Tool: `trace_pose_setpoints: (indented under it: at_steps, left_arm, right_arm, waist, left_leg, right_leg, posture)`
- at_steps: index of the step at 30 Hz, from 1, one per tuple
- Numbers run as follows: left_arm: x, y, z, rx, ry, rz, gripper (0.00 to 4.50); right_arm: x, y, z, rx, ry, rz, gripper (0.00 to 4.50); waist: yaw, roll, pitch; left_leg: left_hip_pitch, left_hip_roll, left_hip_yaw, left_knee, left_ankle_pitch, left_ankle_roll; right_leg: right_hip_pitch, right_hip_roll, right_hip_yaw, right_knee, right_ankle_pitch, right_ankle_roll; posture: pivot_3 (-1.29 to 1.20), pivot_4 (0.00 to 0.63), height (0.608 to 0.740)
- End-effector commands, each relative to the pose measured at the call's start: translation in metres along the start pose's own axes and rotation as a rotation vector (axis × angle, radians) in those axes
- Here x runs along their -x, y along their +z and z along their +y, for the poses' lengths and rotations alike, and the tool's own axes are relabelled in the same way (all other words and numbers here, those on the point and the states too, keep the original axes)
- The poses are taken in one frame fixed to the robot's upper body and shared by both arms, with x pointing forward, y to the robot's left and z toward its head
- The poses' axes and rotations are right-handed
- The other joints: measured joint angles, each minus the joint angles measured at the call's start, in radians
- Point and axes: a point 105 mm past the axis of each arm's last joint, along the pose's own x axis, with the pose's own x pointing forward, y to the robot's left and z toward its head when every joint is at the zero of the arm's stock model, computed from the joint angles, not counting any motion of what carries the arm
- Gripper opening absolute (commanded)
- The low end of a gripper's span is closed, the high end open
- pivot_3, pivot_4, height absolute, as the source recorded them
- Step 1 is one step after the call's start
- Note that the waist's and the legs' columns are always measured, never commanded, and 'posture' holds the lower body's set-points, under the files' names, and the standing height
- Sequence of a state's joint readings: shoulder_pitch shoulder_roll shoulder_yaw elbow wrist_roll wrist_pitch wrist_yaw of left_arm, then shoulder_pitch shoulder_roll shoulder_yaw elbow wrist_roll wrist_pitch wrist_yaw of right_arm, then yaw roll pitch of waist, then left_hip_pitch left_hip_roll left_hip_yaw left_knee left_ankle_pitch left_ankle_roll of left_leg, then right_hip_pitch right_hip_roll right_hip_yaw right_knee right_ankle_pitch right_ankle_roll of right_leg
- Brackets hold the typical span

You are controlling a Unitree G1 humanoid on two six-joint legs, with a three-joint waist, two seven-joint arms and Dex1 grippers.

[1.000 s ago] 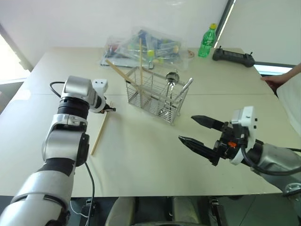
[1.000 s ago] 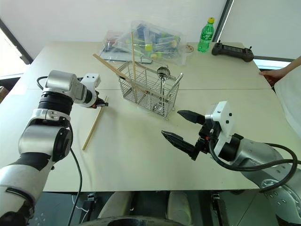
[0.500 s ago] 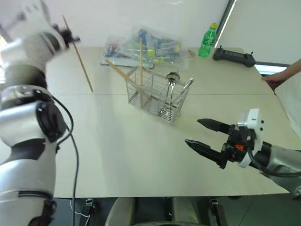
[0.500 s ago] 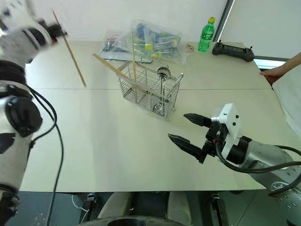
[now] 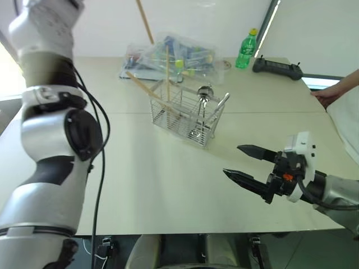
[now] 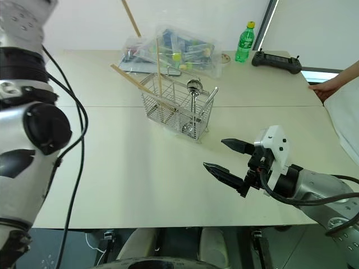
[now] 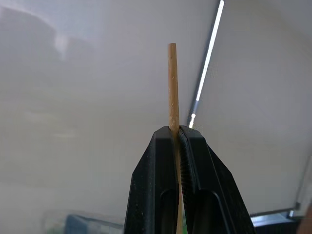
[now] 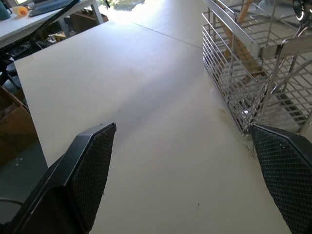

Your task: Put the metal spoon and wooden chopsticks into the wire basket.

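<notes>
We saw the left gripper (image 7: 176, 141) clamped tight on one pale, straight wooden chopstick (image 7: 172, 87), held high above the table (image 5: 140, 179). Two more chopsticks (image 5: 147, 90) and the shiny spoon (image 5: 203, 95) stood in the silver wire basket (image 5: 188, 115) mid-table. The right gripper (image 5: 243, 163) hovered low near the basket, jaws wide apart, holding nothing.

No legible text, label or number anywhere.
</notes>
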State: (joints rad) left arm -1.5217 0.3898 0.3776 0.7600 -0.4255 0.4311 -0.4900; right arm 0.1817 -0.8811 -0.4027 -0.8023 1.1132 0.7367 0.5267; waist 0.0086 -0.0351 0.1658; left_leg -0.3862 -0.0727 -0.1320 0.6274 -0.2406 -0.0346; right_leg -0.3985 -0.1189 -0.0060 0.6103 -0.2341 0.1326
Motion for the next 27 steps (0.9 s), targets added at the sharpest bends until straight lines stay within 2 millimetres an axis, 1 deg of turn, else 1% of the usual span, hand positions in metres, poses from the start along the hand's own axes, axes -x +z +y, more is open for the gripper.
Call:
trace_pose_setpoints:
  at_steps: [1,4,5,7,11,13,14,18,20,21,24,25,27]
  left_arm:
    - [-0.001,0.001,-0.017,-0.035,-0.054,-0.005,0.04]
    - [0.002,-0.023,-0.022,-0.084,-0.074,0.048,0.04]
    - [0.003,-0.033,-0.024,-0.080,-0.080,0.075,0.04]
    - [0.006,-0.047,-0.026,-0.077,-0.090,0.112,0.04]
    - [0.011,-0.066,-0.031,-0.084,-0.103,0.161,0.04]
    - [0.016,-0.080,-0.035,-0.082,-0.116,0.196,0.71]
    - [0.018,-0.084,-0.036,-0.082,-0.121,0.206,1.01]
    - [0.023,-0.091,-0.040,-0.023,-0.128,0.217,3.00]
    - [0.025,-0.091,-0.042,0.000,-0.130,0.214,4.08]
    - [0.026,-0.089,-0.043,0.012,-0.129,0.211,4.46]
    - [0.027,-0.078,-0.045,0.032,-0.134,0.177,4.46]
    - [0.026,-0.071,-0.046,0.033,-0.142,0.160,4.46]
    - [0.025,-0.050,-0.047,-0.003,-0.172,0.116,4.46]
  right_arm:
    - [0.003,0.009,0.004,0.041,-0.004,-0.026,4.50]
    - [0.003,0.009,0.004,0.035,-0.015,-0.038,4.50]
    - [0.003,0.010,0.005,0.035,-0.018,-0.040,4.50]
    - [0.003,0.010,0.005,0.035,-0.022,-0.043,4.50]
    - [0.003,0.011,0.005,0.035,-0.029,-0.048,4.50]
    - [0.002,0.012,0.004,0.034,-0.032,-0.054,4.50]
    - [0.002,0.012,0.004,0.034,-0.033,-0.055,4.50]
    - [0.001,0.014,0.003,0.033,-0.033,-0.060,4.50]
    - [0.000,0.014,0.002,0.033,-0.031,-0.061,4.50]
    - [0.000,0.014,0.002,0.033,-0.030,-0.061,4.50]
    - [-0.001,0.015,0.001,0.036,-0.026,-0.062,4.50]
    - [-0.001,0.015,0.001,0.037,-0.025,-0.062,4.50]
    - [-0.002,0.015,0.000,0.041,-0.022,-0.060,4.50]
  waist:
    - [-0.001,0.000,0.000]
    - [0.002,0.000,0.000]
    - [0.004,0.000,0.000]
    - [0.004,0.000,0.000]
    - [0.005,0.000,0.000]
    - [0.005,0.000,0.000]
    - [0.005,0.000,0.000]
    - [0.005,0.000,0.000]
    - [0.004,0.000,0.000]
    - [0.005,0.000,0.000]
    - [0.005,0.000,0.000]
    - [0.005,0.000,0.000]
    - [0.005,0.000,0.000]
  left_leg:
    - [0.000,0.000,0.000,0.000,0.000,0.000]
    - [0.000,0.000,0.000,0.000,0.000,0.000]
    - [0.000,0.000,0.000,0.000,0.000,0.000]
    - [0.001,0.000,0.000,0.001,0.000,0.000]
    - [0.000,0.000,0.000,0.001,0.000,0.000]
    - [0.000,0.000,-0.001,0.001,0.000,0.000]
    - [0.000,0.000,-0.001,0.001,0.000,0.000]
    - [0.000,0.000,-0.001,0.001,0.000,0.000]
    - [0.000,0.000,0.000,0.001,0.000,0.000]
    - [0.000,0.000,-0.001,0.001,0.000,0.000]
    - [0.000,0.000,-0.001,0.001,0.000,0.000]
    - [0.000,0.000,-0.001,0.001,0.000,0.000]
    - [0.000,0.000,-0.001,0.001,0.000,0.000]
  right_leg:
    - [0.000,0.000,0.000,0.000,0.000,0.000]
    - [0.000,0.000,0.000,0.000,0.000,0.000]
    - [0.000,0.000,0.000,0.000,0.000,0.000]
    - [0.001,0.000,0.000,0.000,0.000,0.000]
    - [0.001,0.000,0.000,0.000,0.000,0.000]
    - [0.000,0.000,0.000,0.000,0.000,0.000]
    - [0.001,0.000,0.000,-0.001,0.000,0.000]
    - [0.001,0.000,0.000,-0.001,0.000,0.000]
    - [0.001,0.000,0.000,-0.001,0.000,0.000]
    - [0.001,0.000,0.000,-0.001,0.000,0.000]
    - [0.001,0.000,0.000,-0.001,0.000,0.000]
    - [0.001,0.000,0.000,-0.001,0.000,0.000]
    - [0.001,0.000,0.000,-0.001,0.000,0.000]
  posture:
    - [0.00,0.150,0.725]
    - [0.00,0.150,0.725]
    - [0.00,0.150,0.725]
    - [0.00,0.150,0.725]
    - [0.00,0.150,0.725]
    - [0.00,0.150,0.725]
    - [0.00,0.150,0.725]
    - [0.00,0.150,0.725]
    - [0.00,0.150,0.725]
    - [0.00,0.150,0.725]
    - [0.00,0.150,0.725]
    - [0.00,0.150,0.725]
    - [0.00,0.150,0.725]
